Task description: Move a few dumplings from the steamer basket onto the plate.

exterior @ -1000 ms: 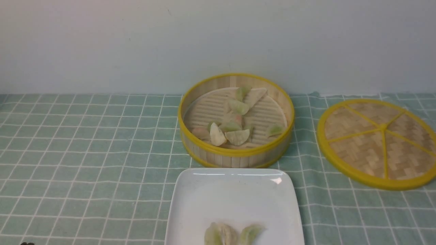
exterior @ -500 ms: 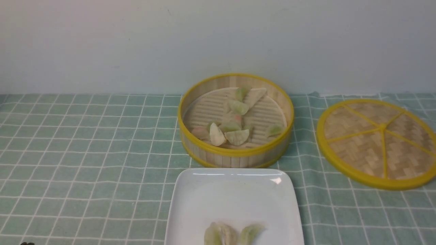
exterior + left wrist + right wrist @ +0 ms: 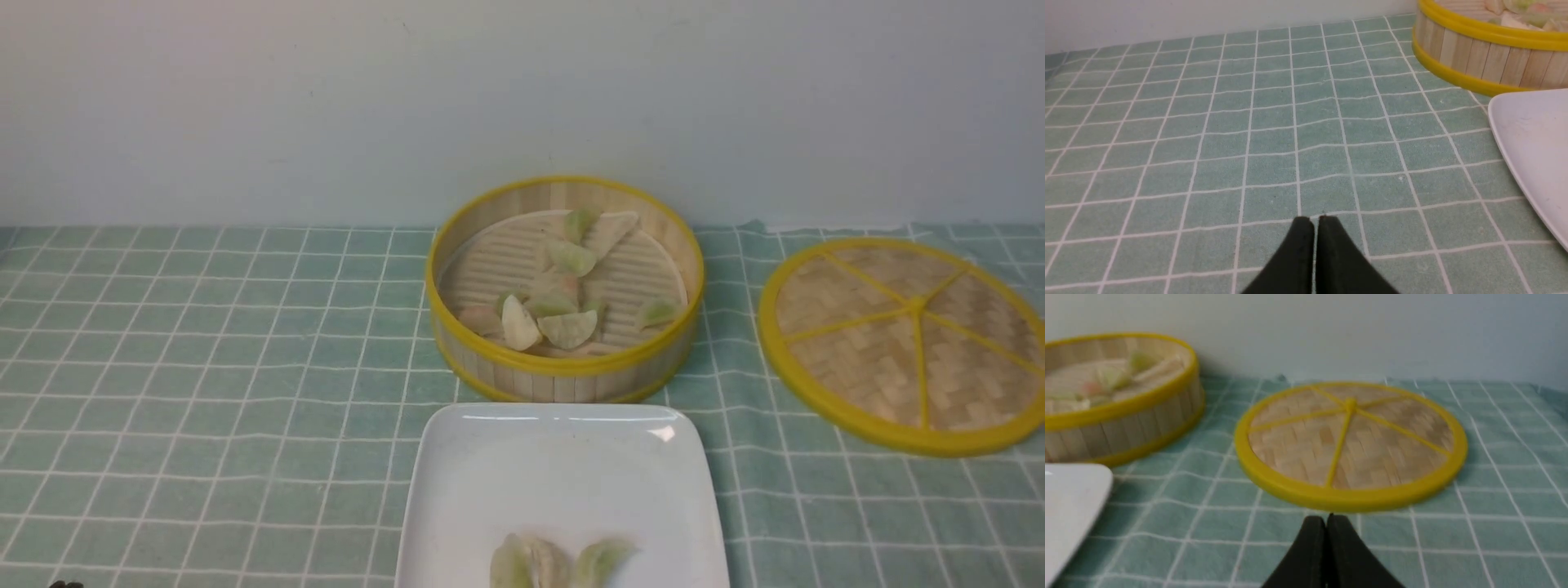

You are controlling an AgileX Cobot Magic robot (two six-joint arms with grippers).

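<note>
The steamer basket (image 3: 563,371) stands at the back centre and holds several dumplings (image 3: 569,328). The white plate (image 3: 563,465) lies in front of it with three dumplings (image 3: 600,559) at its near edge. My left gripper (image 3: 1314,222) is shut and empty, low over the cloth to the left of the plate (image 3: 1531,134) and the basket (image 3: 1482,61). My right gripper (image 3: 1326,519) is shut and empty, just short of the woven lid, with the basket (image 3: 1122,420) and plate corner (image 3: 1073,498) off to its side. Neither gripper shows in the front view.
A flat woven lid (image 3: 906,343) with yellow rim and spokes lies right of the basket; it also shows in the right wrist view (image 3: 1351,445). A green checked cloth (image 3: 204,367) covers the table. A pale wall stands right behind the basket.
</note>
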